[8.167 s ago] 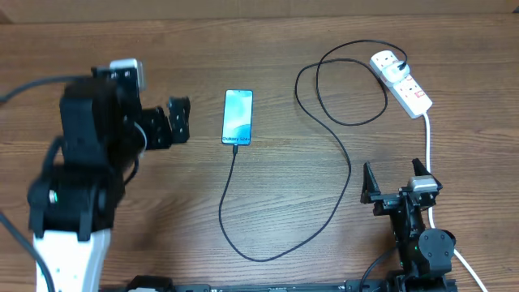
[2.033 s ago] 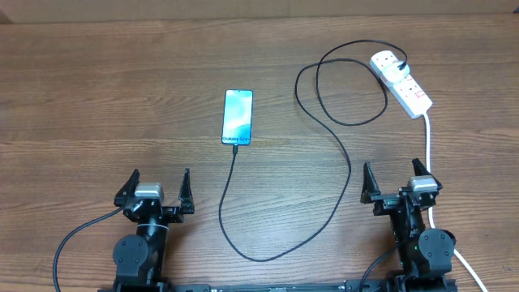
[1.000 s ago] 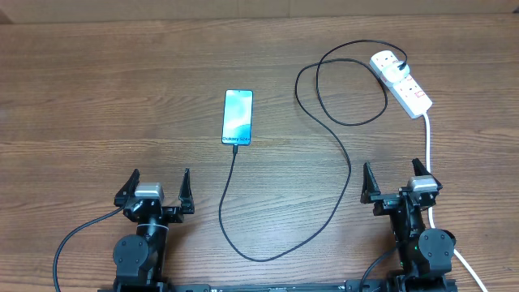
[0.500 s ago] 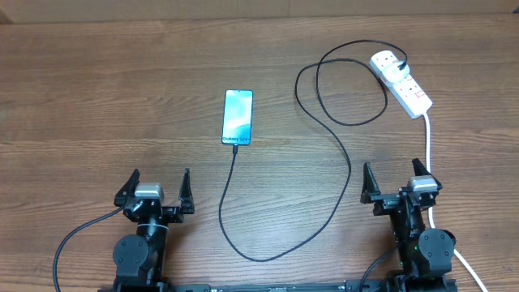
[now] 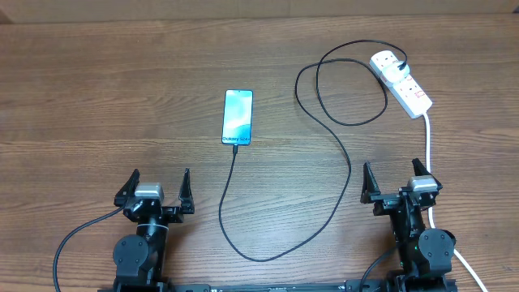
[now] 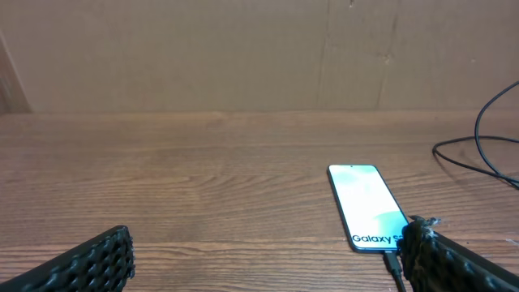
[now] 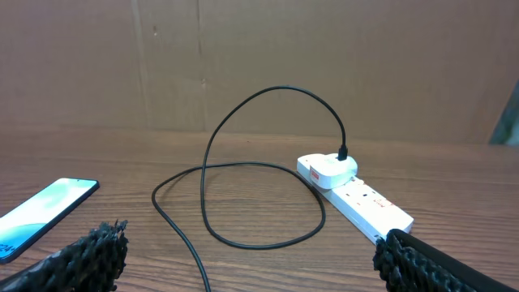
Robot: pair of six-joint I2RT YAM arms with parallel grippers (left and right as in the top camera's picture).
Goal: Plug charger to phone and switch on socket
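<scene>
The phone (image 5: 238, 117) lies screen up mid-table, its light blue screen lit, and shows in the left wrist view (image 6: 368, 207) and right wrist view (image 7: 40, 212). The black charger cable (image 5: 336, 154) has its tip in the phone's near edge, loops across the table, and ends at a white adapter on the power strip (image 5: 402, 83), also in the right wrist view (image 7: 357, 198). My left gripper (image 5: 154, 188) is open and empty at the near left edge. My right gripper (image 5: 395, 180) is open and empty at the near right, beside the strip's white cord.
The strip's thick white cord (image 5: 428, 142) runs down the right side past my right arm. A cardboard wall (image 6: 243, 57) stands behind the wooden table (image 5: 122, 97).
Eight seconds ago the left arm was raised over the table's left side near the phone; now it rests at the near edge. Nothing has moved over the last two seconds.
</scene>
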